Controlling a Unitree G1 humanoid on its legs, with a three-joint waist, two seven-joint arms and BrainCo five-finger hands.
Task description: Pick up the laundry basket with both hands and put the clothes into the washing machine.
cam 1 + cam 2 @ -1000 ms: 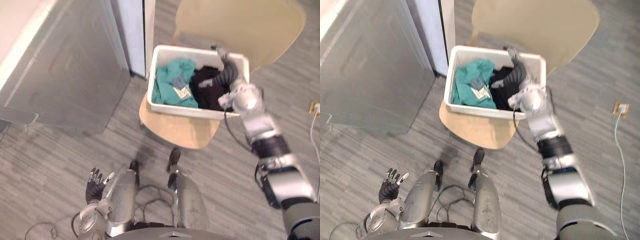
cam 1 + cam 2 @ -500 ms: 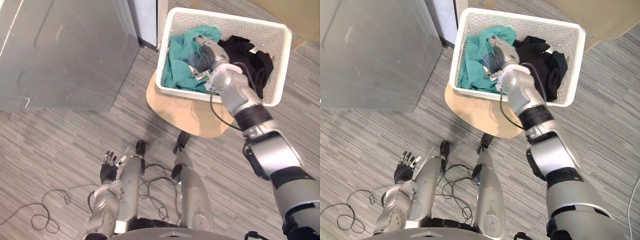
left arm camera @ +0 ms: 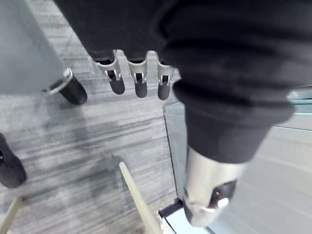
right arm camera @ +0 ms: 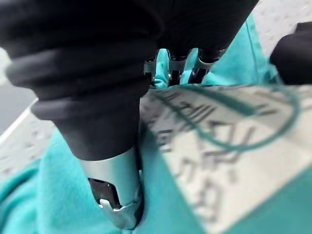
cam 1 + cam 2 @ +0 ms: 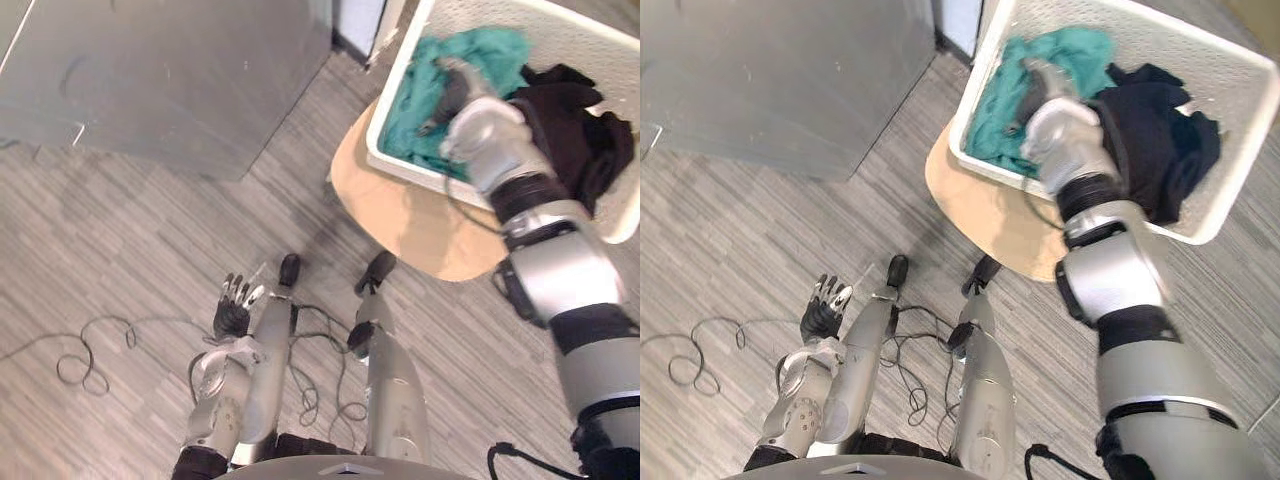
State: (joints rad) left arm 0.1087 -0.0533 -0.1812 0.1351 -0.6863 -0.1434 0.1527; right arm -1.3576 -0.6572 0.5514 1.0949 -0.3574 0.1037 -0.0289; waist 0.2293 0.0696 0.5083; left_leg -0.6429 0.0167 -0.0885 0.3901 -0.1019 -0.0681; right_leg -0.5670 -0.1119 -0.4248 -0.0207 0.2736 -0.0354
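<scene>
A white perforated laundry basket [image 5: 385, 152] sits on a tan chair seat [image 5: 420, 215]. Inside lie a teal garment [image 5: 1000, 100] on the left and a black garment [image 5: 1155, 130] on the right. My right hand [image 5: 458, 92] reaches into the basket and rests on the teal garment [image 4: 229, 204], its fingers [image 4: 179, 64] open on the cloth beside a white printed label [image 4: 214, 146]. Low beside me hangs my left hand [image 5: 232, 305], its fingers [image 3: 139, 80] straight and holding nothing.
A large grey metal appliance panel [image 5: 170, 70] fills the upper left, close to the basket's left side. Striped grey floor [image 5: 130, 260] lies open between it and me. My own black foot [image 3: 73, 90] stands on the floor near the left hand.
The camera has swung, shifting the whole picture right. My right hand went from the black garment across to the teal one and now digs into it. The left hand stays hanging.
</scene>
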